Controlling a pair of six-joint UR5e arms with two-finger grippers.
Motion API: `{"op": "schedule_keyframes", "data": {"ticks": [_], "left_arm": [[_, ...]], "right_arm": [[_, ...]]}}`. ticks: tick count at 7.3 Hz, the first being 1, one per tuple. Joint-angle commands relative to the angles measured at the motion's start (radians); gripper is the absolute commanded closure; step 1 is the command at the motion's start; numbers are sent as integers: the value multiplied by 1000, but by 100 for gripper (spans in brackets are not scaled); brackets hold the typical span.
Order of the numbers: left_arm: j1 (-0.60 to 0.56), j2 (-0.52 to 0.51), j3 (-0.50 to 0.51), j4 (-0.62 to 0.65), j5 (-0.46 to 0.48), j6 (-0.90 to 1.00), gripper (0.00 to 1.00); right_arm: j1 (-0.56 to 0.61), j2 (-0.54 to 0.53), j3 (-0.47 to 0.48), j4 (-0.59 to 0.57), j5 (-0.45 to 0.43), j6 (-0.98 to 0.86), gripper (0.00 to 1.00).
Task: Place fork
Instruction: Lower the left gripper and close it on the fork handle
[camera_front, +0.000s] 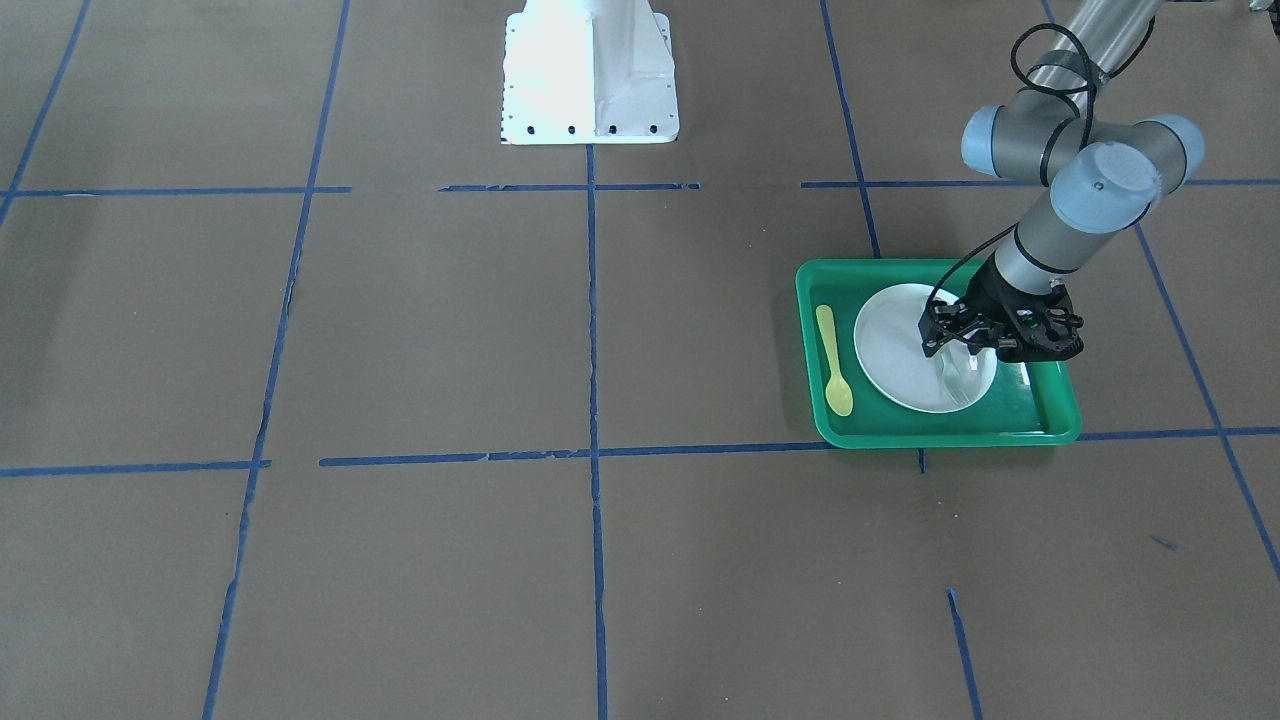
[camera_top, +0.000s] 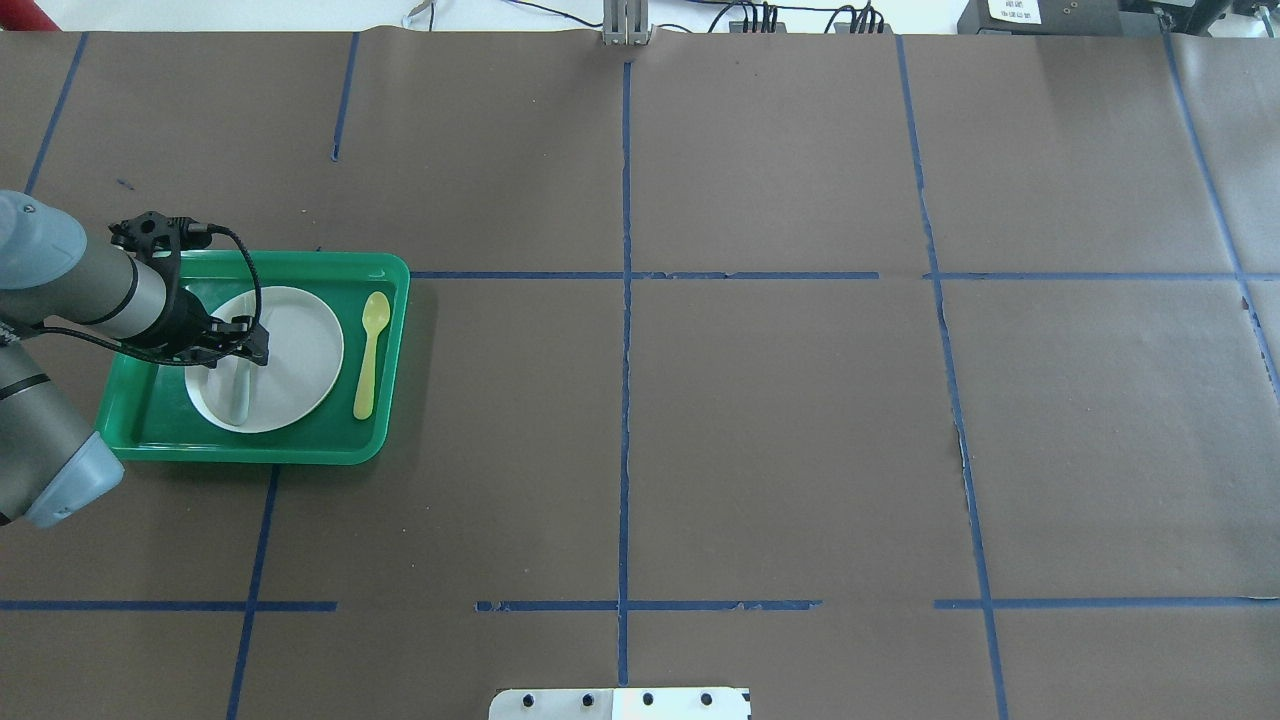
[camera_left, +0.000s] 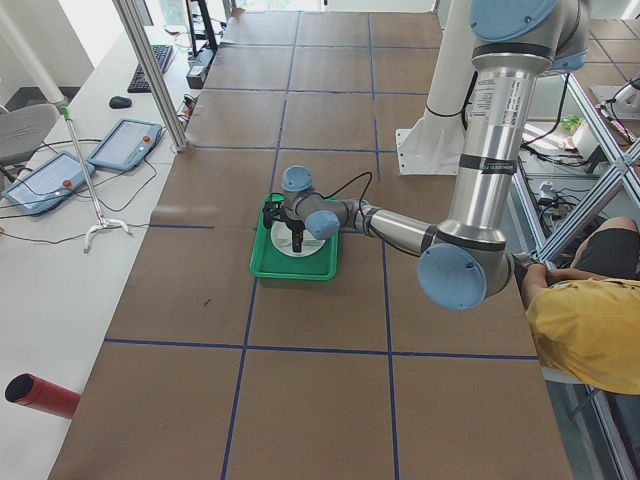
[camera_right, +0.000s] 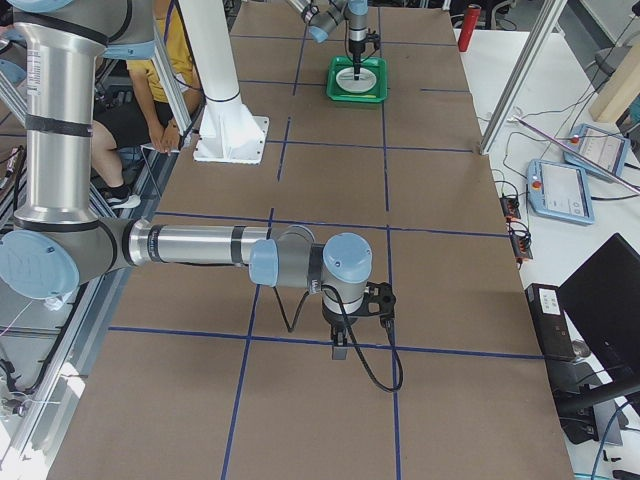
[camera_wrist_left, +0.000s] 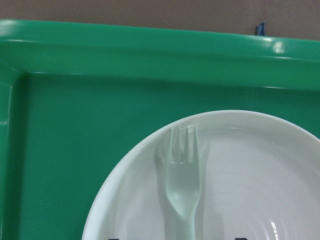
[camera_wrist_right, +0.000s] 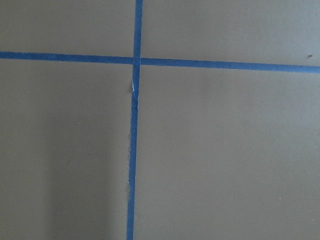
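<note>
Left wrist-mounted view: fork (camera_wrist_left: 184, 192) lies flat on the plate (camera_wrist_left: 265, 165), seemingly still to be picked up; left tool (camera_top: 240, 356) hovers over the handle, fingers apart, gripping nothing.

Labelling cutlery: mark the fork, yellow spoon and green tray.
fork (camera_wrist_left: 183, 186), left wrist view, head below tines.
yellow spoon (camera_top: 368, 370), overhead view, mid handle.
green tray (camera_top: 300, 440), overhead view, bare floor.

The left arm (camera_front: 1040, 235) and right arm (camera_right: 190, 245) are silver-grey metal tubes linked by rounded joints with pale blue caps. A thin black cable (camera_top: 257, 285) loops to the left pincer (camera_front: 960, 345), black and skeletal. Their white pedestal (camera_front: 590, 80) has a row of dark bolt holes.
</note>
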Motion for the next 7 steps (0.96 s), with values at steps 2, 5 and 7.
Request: {"op": "schedule_keyframes", "data": {"ticks": [2,5,7], "left_arm": [[1,0,-6,2,-2,1,99],[-1,0,-22,2,-2,1,100],[-19,64,-110,-1,-10,25,100]], "right_arm": [[0,0,0,0,0,0,0],[0,0,0,0,0,0,0],[0,0,0,0,0,0,0]]}}
